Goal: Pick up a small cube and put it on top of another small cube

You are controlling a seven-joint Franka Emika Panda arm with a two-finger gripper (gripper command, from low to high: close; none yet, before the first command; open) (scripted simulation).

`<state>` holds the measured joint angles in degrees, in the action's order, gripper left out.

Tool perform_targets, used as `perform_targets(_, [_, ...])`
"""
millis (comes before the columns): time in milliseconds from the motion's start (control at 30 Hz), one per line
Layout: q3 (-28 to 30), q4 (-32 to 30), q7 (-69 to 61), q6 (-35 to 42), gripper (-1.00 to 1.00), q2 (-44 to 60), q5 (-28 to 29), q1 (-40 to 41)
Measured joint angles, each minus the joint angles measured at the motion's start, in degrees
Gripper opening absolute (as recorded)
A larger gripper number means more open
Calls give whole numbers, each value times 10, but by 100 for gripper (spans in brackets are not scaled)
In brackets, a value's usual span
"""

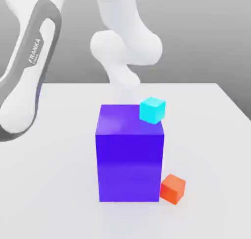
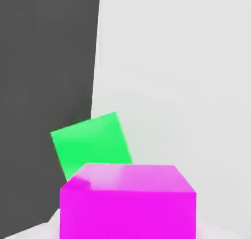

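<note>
Magenta cube gripped across opposite sides; stacking outstanding.
The gripper is closed to the width of the magenta cube, which sits between its fingers; grip on opposite faces appears intended to keep the cube square and its underside free for placing. Beyond it, partly hidden, lies the green cube, turned relative to the held one; judged a possible base, though the task names none. Alignment over it would be needed before release, lest an edge catch. Farther out, the orange cube is beside the blue-violet block; the cyan cube overlaps its top corner, contact undetermined.
</note>
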<state>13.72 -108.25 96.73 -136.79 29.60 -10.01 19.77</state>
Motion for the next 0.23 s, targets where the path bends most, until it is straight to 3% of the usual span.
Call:
perform_targets(100, [-8, 19, 2, -34, -100, 54, -17, 7])
perform_targets(133, [-11, 21, 1, -44, 100, 66, -21, 9])
perform_targets(233, [-11, 21, 1, -44, 100, 66, -21, 9])
